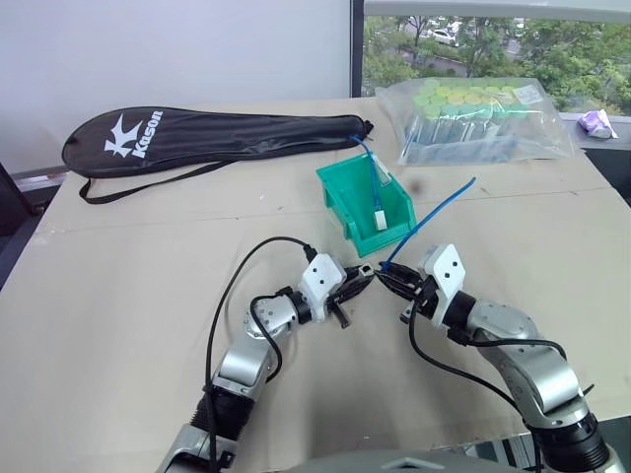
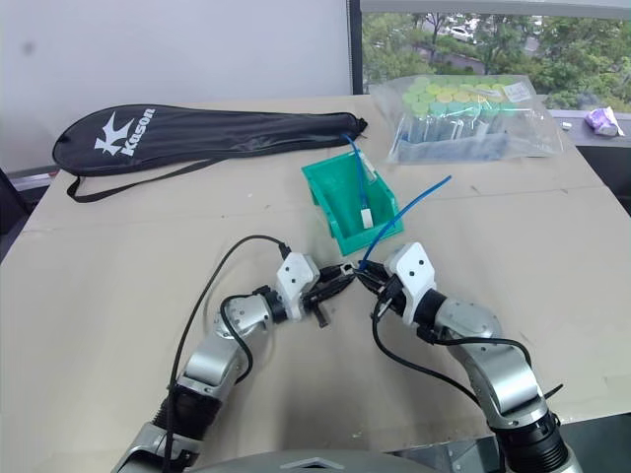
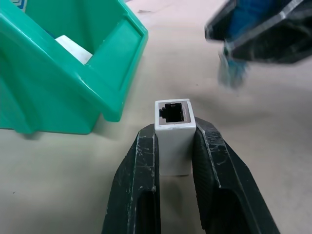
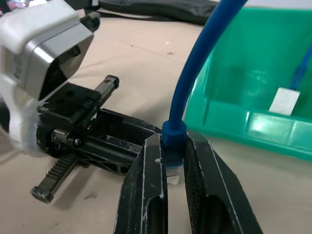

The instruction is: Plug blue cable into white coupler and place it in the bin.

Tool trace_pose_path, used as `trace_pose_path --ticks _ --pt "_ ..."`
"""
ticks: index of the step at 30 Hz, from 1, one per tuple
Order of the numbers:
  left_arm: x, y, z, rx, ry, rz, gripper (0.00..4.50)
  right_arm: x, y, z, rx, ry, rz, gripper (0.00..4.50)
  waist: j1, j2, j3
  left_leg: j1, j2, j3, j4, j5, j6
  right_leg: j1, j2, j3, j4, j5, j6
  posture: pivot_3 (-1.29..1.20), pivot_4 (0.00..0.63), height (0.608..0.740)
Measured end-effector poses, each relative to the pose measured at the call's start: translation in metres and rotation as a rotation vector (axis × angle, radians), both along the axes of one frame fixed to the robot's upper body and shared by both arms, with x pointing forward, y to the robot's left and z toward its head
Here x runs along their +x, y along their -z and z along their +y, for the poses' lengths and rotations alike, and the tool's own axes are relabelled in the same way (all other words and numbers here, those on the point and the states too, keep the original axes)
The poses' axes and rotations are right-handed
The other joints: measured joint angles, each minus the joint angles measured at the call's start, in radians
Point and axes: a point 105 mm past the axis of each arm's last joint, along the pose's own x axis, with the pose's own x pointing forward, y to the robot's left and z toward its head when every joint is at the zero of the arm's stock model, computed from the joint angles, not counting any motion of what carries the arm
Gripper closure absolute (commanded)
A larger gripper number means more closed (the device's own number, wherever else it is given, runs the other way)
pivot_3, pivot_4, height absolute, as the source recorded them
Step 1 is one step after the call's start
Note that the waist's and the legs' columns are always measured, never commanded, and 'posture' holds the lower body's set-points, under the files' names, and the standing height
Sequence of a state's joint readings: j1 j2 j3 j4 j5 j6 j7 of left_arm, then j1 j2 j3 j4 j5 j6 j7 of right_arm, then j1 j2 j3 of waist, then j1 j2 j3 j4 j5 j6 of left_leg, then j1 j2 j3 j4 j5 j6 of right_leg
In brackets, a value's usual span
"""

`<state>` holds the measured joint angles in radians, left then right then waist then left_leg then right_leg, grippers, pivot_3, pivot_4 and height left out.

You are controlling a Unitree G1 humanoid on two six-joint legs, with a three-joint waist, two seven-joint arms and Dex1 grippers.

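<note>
tan tabletop (image 1: 118, 296) | left gripper (image 1: 361, 277) clamps white coupler (image 3: 173, 131) | right gripper (image 1: 389, 277) pinches blue cable (image 1: 426, 222), tips facing

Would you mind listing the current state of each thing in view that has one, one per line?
white coupler: clamped in left gripper, socket empty.
blue cable: plug end clamped in right gripper, not yet plugged in, free end in the air.
bin: upright, open-topped, already holding another blue cable joined to a white coupler.
black racket cover: lying flat.
clear plastic bag: lying on the table, holding green-capped items.
</note>
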<state>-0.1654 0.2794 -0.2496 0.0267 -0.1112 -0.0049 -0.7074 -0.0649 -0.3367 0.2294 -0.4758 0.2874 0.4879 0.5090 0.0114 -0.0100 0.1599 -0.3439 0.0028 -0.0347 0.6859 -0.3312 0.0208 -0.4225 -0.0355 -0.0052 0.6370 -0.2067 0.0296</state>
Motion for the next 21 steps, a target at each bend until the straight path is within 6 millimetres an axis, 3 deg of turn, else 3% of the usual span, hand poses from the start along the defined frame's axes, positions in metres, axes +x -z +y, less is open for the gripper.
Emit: trace_pose_path --ticks 7,21 --pt "0.001 0.001 -0.004 -0.01 -0.024 0.004 4.2 0.005 -0.007 0.022 0.034 0.005 0.019 4.5 0.002 0.0 -0.002 0.0 0.0 0.0 0.001 0.0 0.0 0.001 -0.001 0.0 0.0 0.0 0.0 0.0 0.15 0.74" --pt "0.002 0.004 -0.004 -0.017 -0.041 0.024 4.2 0.014 0.001 0.024 -0.058 0.089 0.048 4.5 0.001 -0.001 -0.009 0.003 0.0 -0.001 0.001 0.0 0.0 0.003 -0.001 0.0 0.0 0.0 0.0 0.0 0.15 0.74"
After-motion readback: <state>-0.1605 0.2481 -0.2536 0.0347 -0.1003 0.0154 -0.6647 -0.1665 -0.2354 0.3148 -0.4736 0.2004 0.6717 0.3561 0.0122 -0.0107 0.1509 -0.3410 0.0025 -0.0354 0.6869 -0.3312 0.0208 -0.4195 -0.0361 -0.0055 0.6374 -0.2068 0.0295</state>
